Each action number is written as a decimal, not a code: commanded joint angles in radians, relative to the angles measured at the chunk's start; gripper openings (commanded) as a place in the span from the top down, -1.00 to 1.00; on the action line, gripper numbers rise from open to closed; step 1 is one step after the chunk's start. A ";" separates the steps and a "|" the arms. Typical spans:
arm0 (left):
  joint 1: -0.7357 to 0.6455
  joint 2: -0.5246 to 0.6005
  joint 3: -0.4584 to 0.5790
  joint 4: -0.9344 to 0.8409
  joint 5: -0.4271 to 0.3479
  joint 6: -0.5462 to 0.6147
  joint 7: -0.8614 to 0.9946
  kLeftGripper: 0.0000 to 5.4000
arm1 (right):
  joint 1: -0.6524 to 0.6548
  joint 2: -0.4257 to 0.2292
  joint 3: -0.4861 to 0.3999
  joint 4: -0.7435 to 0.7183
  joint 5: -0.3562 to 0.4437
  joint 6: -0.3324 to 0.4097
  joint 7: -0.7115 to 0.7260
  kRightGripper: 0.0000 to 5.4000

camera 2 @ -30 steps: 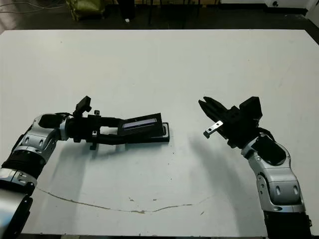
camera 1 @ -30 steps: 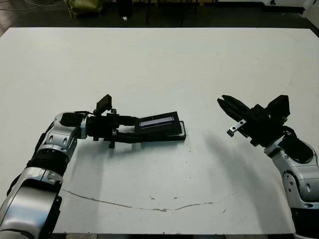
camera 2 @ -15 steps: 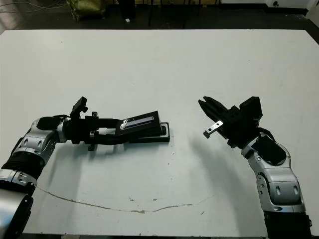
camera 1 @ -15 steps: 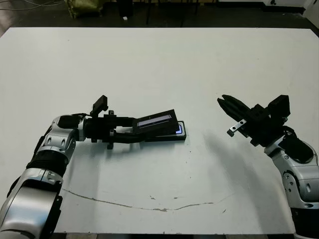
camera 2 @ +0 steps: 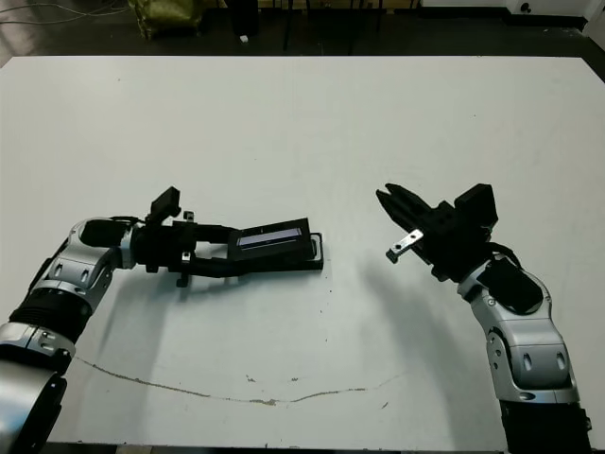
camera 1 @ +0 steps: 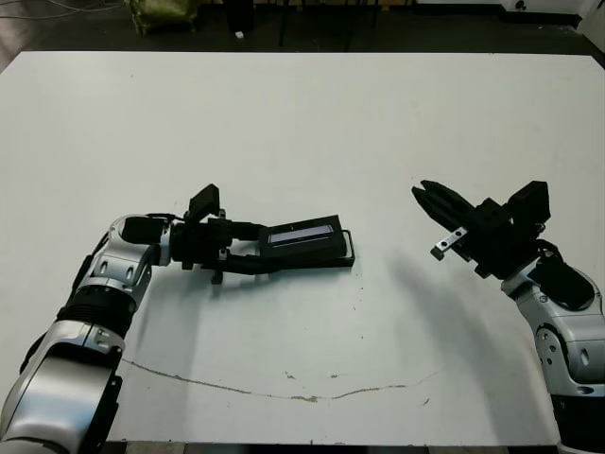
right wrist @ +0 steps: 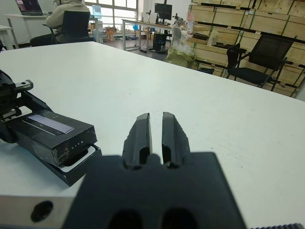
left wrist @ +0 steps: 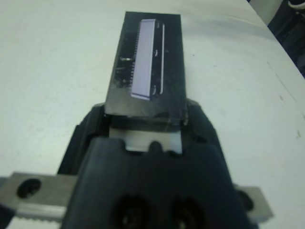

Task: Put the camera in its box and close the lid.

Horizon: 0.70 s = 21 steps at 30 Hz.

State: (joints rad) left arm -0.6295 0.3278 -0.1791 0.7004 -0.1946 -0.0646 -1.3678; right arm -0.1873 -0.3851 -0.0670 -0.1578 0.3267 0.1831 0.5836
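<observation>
**Left wrist view: lid going down on the box**

Left wrist view shows the lid (left wrist: 148, 64), silvery strip up, reaching straight out from the left gripper (camera 1: 248, 248), whose fingers are clamped on its near end. White table top peeks out beneath that end. From the right wrist view the lid sits tilted, raised at the end held by the left hand, so it isn't seated yet. The camera itself can't be seen; presumably it's inside, under the lid.

To finish cleanly, I'd say square the lid's edges over the box walls, then press down evenly before letting go.

The right gripper (camera 1: 431, 202) hovers well off to the side, fingers nearly together, holding nothing.
</observation>
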 commanded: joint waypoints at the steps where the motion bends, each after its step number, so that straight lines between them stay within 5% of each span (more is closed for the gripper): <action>1: 0.034 -0.005 -0.034 -0.027 0.029 0.013 -0.003 0.23 | 0.017 -0.009 -0.006 0.008 -0.003 0.001 0.004 1.00; 21: 0.028 -0.024 -0.080 -0.066 0.050 0.036 0.009 0.23 | 0.016 -0.005 -0.009 0.011 0.001 -0.002 0.003 1.00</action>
State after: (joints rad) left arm -0.6278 0.3218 -0.2165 0.6364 -0.1687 -0.0480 -1.3324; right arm -0.1873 -0.3849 -0.0719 -0.1512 0.3270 0.1751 0.5857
